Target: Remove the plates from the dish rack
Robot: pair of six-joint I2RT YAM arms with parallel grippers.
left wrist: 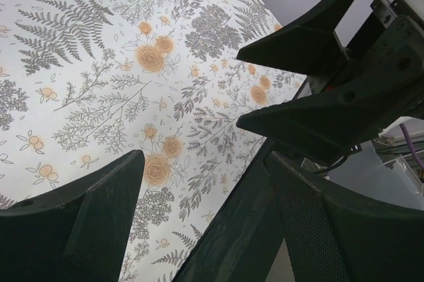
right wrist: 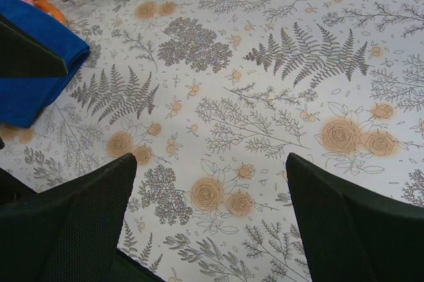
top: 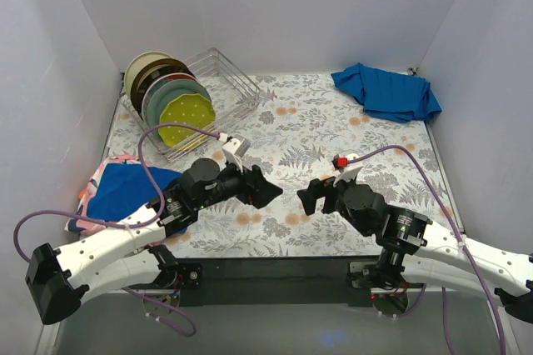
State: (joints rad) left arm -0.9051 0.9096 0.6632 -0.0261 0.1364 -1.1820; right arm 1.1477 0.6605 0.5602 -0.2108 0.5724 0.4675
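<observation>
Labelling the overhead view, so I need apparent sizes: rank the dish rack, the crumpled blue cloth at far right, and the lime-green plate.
1. dish rack, clearly largest.
2. blue cloth.
3. lime-green plate, smallest, standing in the rack.
All lie toward the far side, so nearness hardly skews this.

The left tool (left wrist: 204,160) is hovering over the flower-patterned table (left wrist: 86,63) with its jaws standing wide apart, and the right tool (left wrist: 242,86) is facing it, also spread.
</observation>
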